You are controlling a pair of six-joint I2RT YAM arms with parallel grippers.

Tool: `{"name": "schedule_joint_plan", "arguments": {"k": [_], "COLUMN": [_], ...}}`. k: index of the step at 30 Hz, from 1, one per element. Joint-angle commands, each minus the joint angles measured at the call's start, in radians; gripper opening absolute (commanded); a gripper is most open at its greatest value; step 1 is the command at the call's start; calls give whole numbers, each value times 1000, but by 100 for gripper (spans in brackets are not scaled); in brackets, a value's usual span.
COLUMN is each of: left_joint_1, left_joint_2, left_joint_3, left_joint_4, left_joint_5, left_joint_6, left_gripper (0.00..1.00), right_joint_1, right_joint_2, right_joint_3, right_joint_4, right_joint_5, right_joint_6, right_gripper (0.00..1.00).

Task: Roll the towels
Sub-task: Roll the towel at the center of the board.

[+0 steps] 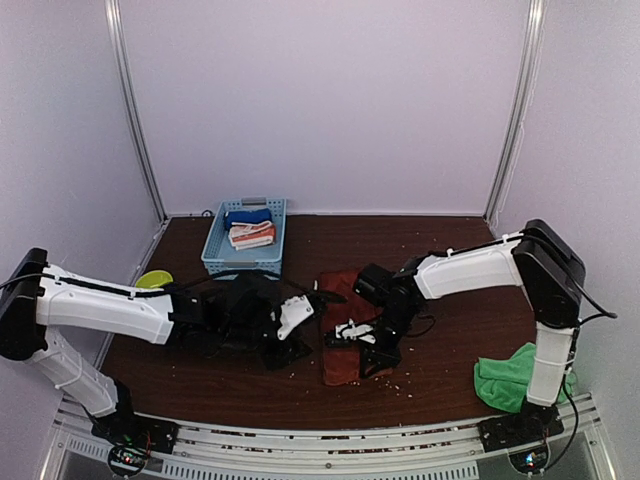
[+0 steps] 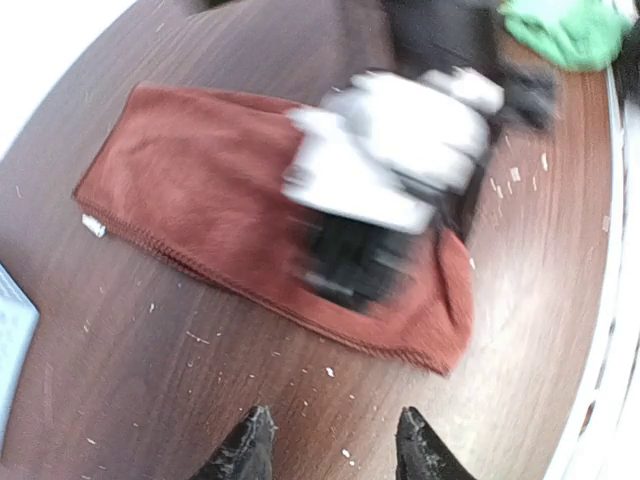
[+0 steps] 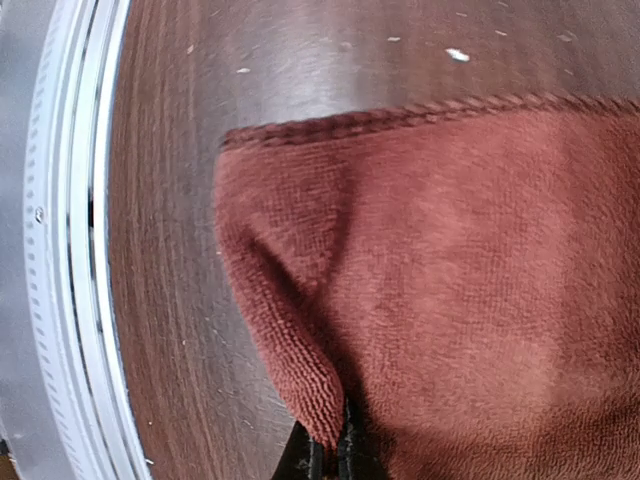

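Observation:
The rust towel (image 1: pixel 340 372) lies folded as a long strip on the dark wood table, its white tag (image 2: pixel 93 225) at the far end. My right gripper (image 3: pixel 330 458) is shut on a pinched fold at the towel's near corner (image 3: pixel 300 370); in the left wrist view it shows blurred on top of the cloth. My left gripper (image 2: pixel 332 450) is open over bare table just short of the towel's long edge (image 2: pixel 250 285), nothing between its fingertips. The green towel (image 1: pixel 505 380) lies crumpled by the right arm's base.
A blue basket (image 1: pixel 214 245) at the back left holds a blue cloth and a white-and-orange striped cloth. A yellow-green object (image 1: pixel 152 279) sits behind the left arm. A metal rail (image 3: pixel 70 250) runs along the table's near edge. Pale crumbs dot the wood.

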State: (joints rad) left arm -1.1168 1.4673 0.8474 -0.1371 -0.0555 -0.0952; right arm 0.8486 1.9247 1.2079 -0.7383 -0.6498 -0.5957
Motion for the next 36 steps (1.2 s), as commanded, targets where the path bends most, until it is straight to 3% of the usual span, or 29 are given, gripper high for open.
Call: {"name": "schedule_joint_plan", "arguments": {"k": [1,4,13,20,27,36], "left_joint_1": [-99,-136,-195,-166,-121,-58], "left_joint_2": [24,114,321,465,483,485], "left_joint_3": [-23,45,189,303,320,319], "left_joint_4": [88,92,157,113,82,49], "left_joint_5": [-216,-183,-281,-246,-149,15], "left_joint_6": [184,238,435,427,345,285], "left_gripper": [44,44,46,46,22,3], "right_joint_1": [-80,-124,-219,-223,-223,-223], "right_joint_2": [76,125,301,312,306,307], "right_joint_3": [74,115,227,231,218,212], "right_joint_4": [-106,-146,-309,-326,-303,-307], "right_joint_5": [-103,-175,-306,-331,-317,-326], "right_joint_6": [40,37,-6,-28,-18,-21], "right_gripper": [0,0,0,0,0,0]}}
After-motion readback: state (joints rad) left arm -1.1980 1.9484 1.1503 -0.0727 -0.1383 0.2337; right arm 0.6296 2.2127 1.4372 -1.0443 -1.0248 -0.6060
